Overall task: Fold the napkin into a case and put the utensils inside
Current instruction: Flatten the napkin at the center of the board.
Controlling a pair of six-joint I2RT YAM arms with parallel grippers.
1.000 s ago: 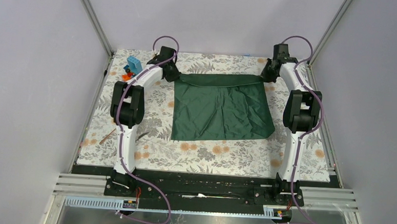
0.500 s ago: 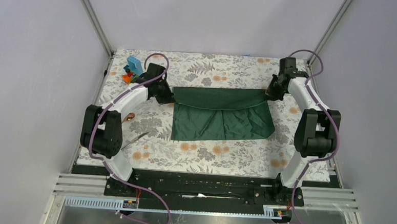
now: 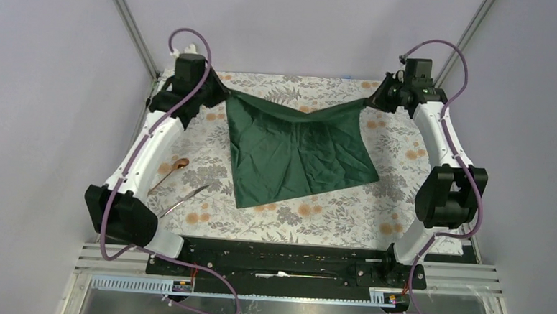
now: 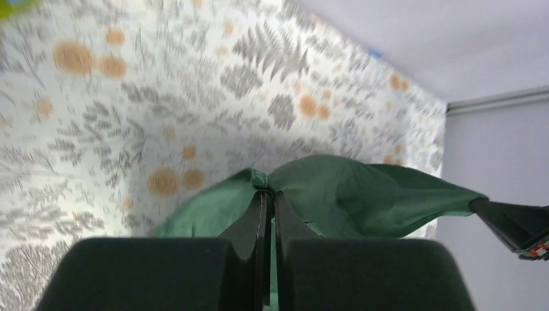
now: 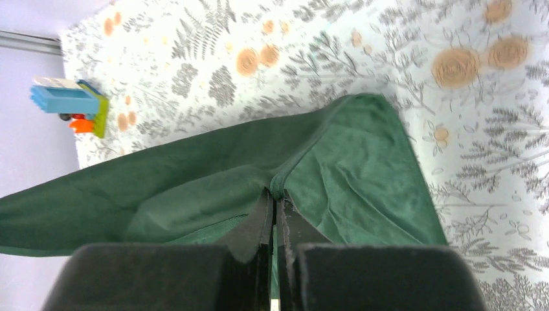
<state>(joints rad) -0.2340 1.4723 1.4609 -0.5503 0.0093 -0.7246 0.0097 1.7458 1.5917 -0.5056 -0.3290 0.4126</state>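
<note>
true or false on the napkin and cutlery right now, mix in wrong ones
1. Both arms' jaws are shut on far corners of the napkin. True.
2. The napkin is folded into a narrow case. False: unfolded, far edge lifted between the arms.
3. The utensils lie on the table covering, left of the napkin. True.
4. The toy blocks sit on the napkin. False: they stand on the covering, apart from it.

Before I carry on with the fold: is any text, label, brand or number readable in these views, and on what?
No text can be read in any view.
Red-and-white mark on the right gripper: too small to read.
Small coloured tags at the near edge: too small to read.
Napkin, toy blocks, floral table covering: no lettering.
</note>
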